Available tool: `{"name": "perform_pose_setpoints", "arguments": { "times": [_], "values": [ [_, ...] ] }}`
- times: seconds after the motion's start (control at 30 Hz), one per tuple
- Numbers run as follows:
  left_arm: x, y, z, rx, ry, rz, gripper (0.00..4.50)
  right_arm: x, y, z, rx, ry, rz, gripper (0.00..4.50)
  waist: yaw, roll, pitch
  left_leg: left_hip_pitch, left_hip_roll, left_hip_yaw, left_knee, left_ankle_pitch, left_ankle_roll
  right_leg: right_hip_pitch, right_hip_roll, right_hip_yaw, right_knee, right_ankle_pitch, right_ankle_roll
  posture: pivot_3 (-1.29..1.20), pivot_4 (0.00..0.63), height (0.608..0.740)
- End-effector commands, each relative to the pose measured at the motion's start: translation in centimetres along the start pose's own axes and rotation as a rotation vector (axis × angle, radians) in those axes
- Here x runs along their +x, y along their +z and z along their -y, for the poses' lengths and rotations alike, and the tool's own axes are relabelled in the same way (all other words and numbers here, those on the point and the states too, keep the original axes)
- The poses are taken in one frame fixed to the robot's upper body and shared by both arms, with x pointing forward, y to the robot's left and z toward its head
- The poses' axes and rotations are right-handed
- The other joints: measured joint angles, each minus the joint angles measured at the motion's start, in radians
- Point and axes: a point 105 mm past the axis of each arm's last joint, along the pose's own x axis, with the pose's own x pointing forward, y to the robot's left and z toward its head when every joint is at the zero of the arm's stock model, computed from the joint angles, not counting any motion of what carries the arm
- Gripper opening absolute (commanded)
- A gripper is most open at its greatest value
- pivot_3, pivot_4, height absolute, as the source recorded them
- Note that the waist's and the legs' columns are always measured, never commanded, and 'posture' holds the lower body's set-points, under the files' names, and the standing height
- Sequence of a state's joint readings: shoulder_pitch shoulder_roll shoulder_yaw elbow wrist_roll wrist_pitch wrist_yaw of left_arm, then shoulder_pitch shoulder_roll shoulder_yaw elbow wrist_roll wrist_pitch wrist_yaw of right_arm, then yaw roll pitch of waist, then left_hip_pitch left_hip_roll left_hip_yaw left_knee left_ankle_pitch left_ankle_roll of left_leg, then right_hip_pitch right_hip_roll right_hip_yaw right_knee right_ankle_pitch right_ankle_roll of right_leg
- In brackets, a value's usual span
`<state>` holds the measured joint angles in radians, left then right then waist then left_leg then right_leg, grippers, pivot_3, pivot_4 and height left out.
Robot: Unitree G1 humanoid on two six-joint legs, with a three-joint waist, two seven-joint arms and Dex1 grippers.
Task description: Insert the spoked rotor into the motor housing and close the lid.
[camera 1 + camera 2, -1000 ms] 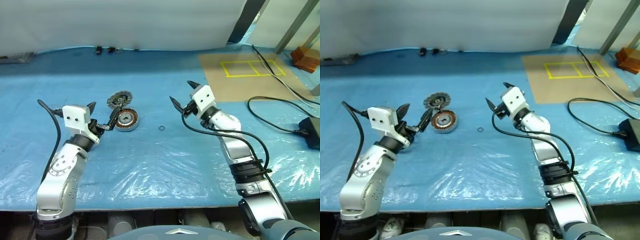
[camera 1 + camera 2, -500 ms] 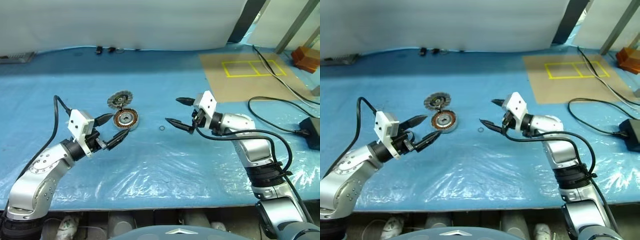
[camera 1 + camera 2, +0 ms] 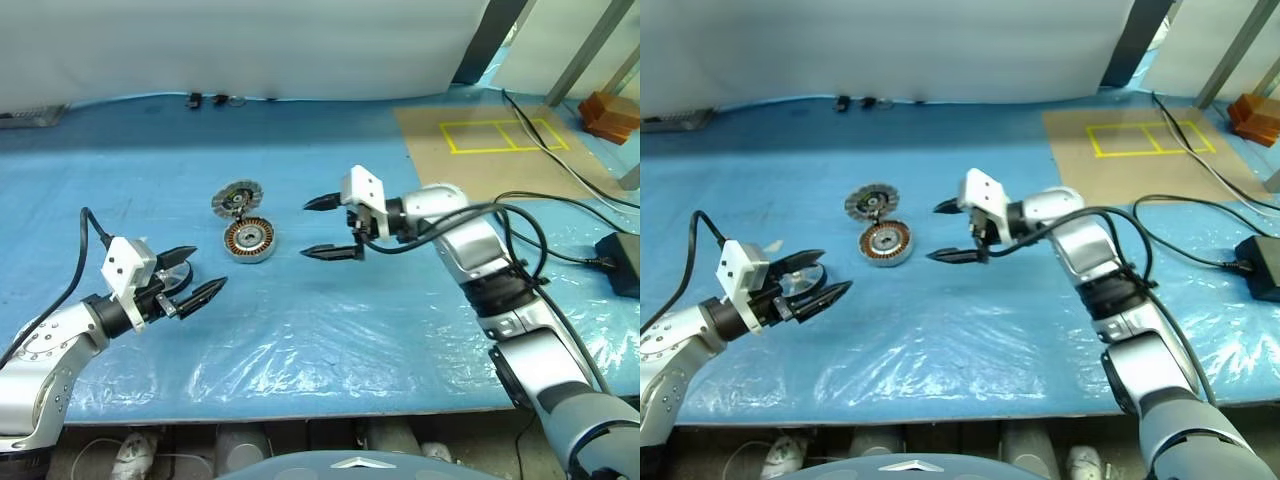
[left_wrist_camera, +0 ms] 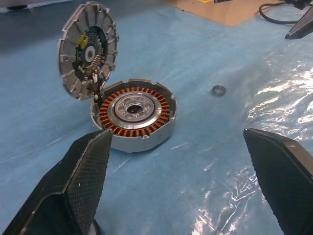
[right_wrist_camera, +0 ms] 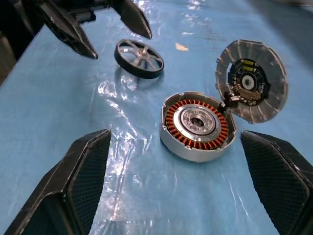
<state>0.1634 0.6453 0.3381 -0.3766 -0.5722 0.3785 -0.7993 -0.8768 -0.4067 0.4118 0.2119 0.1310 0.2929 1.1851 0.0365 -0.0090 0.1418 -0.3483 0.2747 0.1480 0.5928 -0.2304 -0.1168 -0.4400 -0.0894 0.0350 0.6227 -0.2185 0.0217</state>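
The left gripper (image 3: 192, 283) hangs low over the table with its two black fingers spread wide and nothing between them. The spoked rotor (image 5: 139, 58) lies flat on the blue sheet just beside those fingertips, as the right wrist view shows. The right gripper (image 3: 325, 228) is likewise fully spread and empty, pointing across toward the motor housing (image 3: 249, 240), which sits at about 9 o'clock from it in the head view. The housing rests flat with its copper windings and hub exposed; the lid (image 3: 237, 198) stands hinged open at its 11 o'clock rim, toothed face toward the cavity.

The step in hand looks like reaching for the motor housing with the right gripper. To insert the rotor well, the left fingers should straddle the dark rim evenly, keep the wheel level, and lower it squarely over the hub so the open lid is not knocked.

A tiny black ring (image 4: 218, 90) lies loose near the housing. The table (image 3: 300, 340) is covered in blue plastic sheeting; a tan board with yellow tape (image 3: 495, 135) lies at 2 o'clock, black cables (image 3: 560, 250) at 3 o'clock.
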Motion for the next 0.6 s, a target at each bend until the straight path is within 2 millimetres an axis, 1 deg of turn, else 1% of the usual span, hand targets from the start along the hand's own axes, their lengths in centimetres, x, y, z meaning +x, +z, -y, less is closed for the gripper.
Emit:
{"name": "perform_pose_setpoints", "arguments": {
  "times": [0.03,0.1,0.13,0.2,0.3,0.4,0.6],
  "values": [
    [-1.1,0.2,-0.5,0.020,0.082,0.041,4.50,3.0,0.8,0.3,-0.106,0.065,-0.084,4.44,-0.003,-0.001,0.000,0.000,0.000,0.000,0.000,0.000,0.000,0.000,0.000,0.000,0.000,0.000,0.000,0.00,0.150,0.740],
    [-1.3,-0.1,0.2,0.004,0.081,0.043,4.50,4.6,1.8,0.4,-0.120,0.109,-0.085,4.44,-0.007,0.000,0.000,-0.001,0.001,0.000,0.000,0.000,0.000,0.000,0.000,-0.001,0.000,0.000,-0.001,0.00,0.150,0.740],
    [-1.3,-0.2,0.4,0.002,0.080,0.043,4.50,5.1,1.9,0.4,-0.135,0.122,-0.091,4.44,-0.009,-0.001,0.000,-0.002,0.001,0.000,0.000,0.000,0.000,-0.001,0.000,-0.001,0.000,-0.001,-0.001,0.00,0.150,0.740],
    [-1.5,-0.4,0.6,-0.001,0.097,0.045,4.50,6.7,2.2,0.8,-0.164,0.135,-0.121,4.44,-0.007,-0.001,0.000,-0.003,0.002,0.000,0.000,0.000,0.000,-0.002,0.000,-0.003,0.000,-0.001,-0.002,0.00,0.150,0.740],
    [-2.0,-0.5,0.2,0.016,0.147,0.051,4.50,8.9,2.1,1.7,-0.189,0.114,-0.166,4.44,-0.007,-0.001,0.000,-0.002,0.002,0.000,0.000,0.000,0.000,-0.002,0.000,-0.004,0.001,-0.002,-0.003,0.00,0.150,0.740],
    [-2.0,-0.5,0.5,0.017,0.153,0.053,4.50,9.8,2.1,2.0,-0.205,0.118,-0.183,4.44,-0.007,-0.001,0.000,-0.002,0.003,0.000,-0.001,0.000,0.000,-0.002,0.000,-0.005,0.001,-0.002,-0.004,0.00,0.150,0.740],
    [-2.1,-0.7,1.8,0.001,0.159,0.054,4.50,11.3,0.6,1.8,-0.251,0.108,-0.267,4.44,-0.016,-0.001,0.001,-0.003,0.003,0.000,-0.002,0.000,0.000,-0.002,0.000,-0.006,0.001,-0.003,-0.005,0.00,0.150,0.740]
  ]
}}
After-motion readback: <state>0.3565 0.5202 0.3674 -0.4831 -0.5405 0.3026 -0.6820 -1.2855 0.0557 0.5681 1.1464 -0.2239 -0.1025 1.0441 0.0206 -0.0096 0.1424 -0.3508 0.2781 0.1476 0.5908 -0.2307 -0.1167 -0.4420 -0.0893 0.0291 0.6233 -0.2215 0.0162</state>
